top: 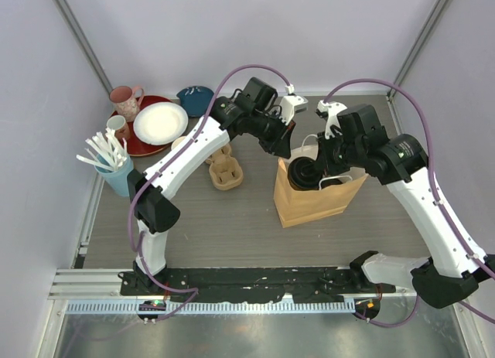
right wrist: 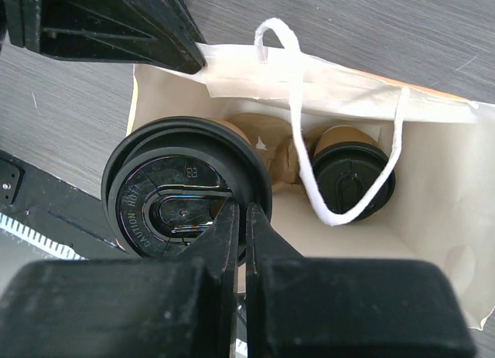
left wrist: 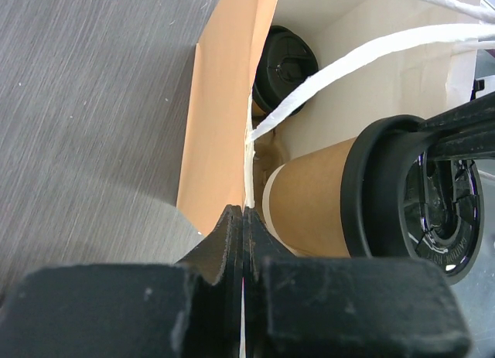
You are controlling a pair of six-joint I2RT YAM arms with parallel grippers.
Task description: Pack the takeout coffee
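Observation:
A brown paper bag [top: 321,199] with white string handles stands open at mid-table. My left gripper [left wrist: 244,213] is shut on the bag's left rim [left wrist: 224,103] and holds it open; it also shows in the top view [top: 285,151]. My right gripper [right wrist: 241,207] is shut on the black lid rim of a tan coffee cup [right wrist: 186,188] and holds it tilted in the bag's mouth. That cup also shows in the left wrist view [left wrist: 325,211] and the top view [top: 303,175]. A second lidded cup [right wrist: 352,176] stands upright at the bottom of the bag [left wrist: 286,68].
A cardboard cup carrier [top: 224,171] lies left of the bag. At the back left are a red plate [top: 143,145] under a white plate [top: 160,122], a pink mug [top: 125,101], a small lidless cup [top: 117,126], a blue bowl [top: 193,99] and a blue cup of white utensils [top: 116,172].

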